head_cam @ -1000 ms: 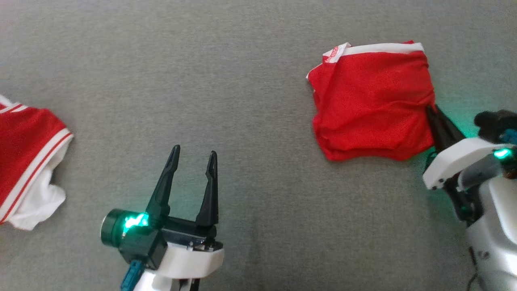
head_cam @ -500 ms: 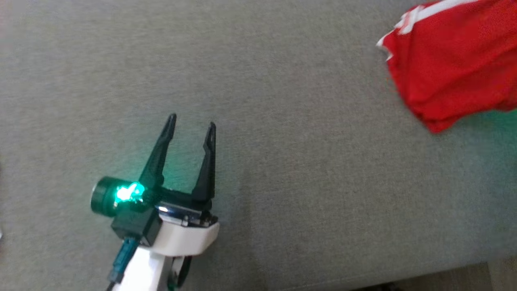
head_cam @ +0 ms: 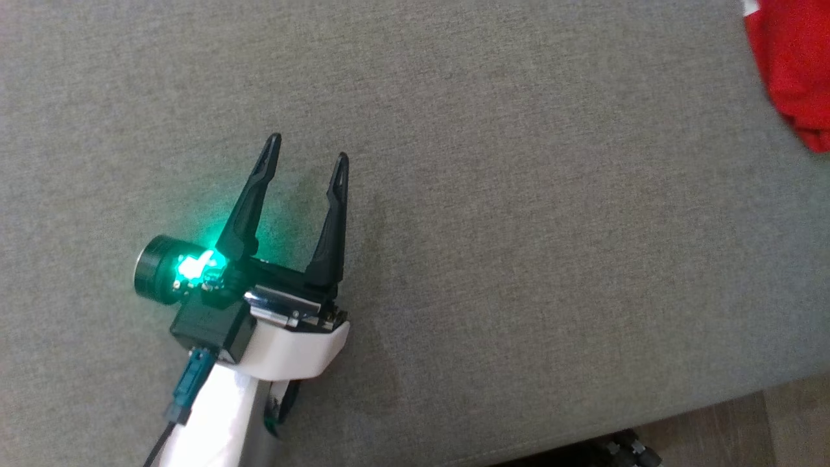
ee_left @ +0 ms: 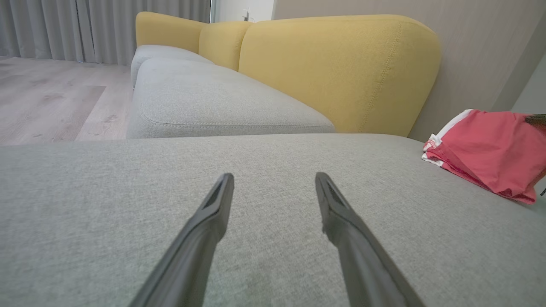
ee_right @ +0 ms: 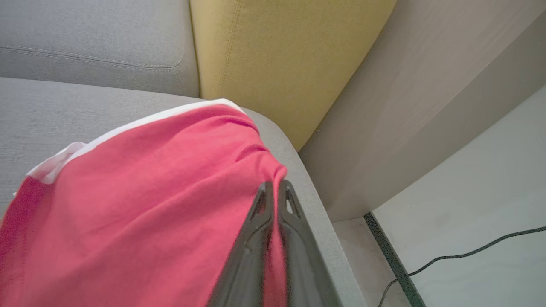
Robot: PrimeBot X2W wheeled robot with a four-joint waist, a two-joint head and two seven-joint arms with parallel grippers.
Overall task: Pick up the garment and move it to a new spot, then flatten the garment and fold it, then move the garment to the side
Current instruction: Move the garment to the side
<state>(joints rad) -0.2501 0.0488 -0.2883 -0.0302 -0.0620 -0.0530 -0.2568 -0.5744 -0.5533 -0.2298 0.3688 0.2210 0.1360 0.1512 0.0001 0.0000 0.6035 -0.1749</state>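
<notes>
Head view: left gripper low and left of centre over the grey seat, its two dark fingers spread wide and nothing between them; a green light glows at its base. The red garment sits at the far right edge of the seat, cut off by the frame, well apart from the left gripper. A strip of wood floor shows past the seat's near right corner. Left wrist view: the same fingers stand apart just above the grey fabric; whether they touch it cannot be told. The garment lies to the right near the seat's edge, a folded-looking red bundle with a white band along its far and left sides. Beyond it and to the left runs a yellow backrest, with more grey seating further off and grey curtains at the far left. Right wrist view: right gripper has its fingers pressed together, pinching the garment at its right edge, with red cloth visible in the narrow slot between them. The fabric bunches into creases toward the fingertips. The garment lies at the seat's right corner, white trim along its far side, with the yellow backrest just behind. Right of the seat stands a pale wall; a dark cable trails across the light floor below.
</notes>
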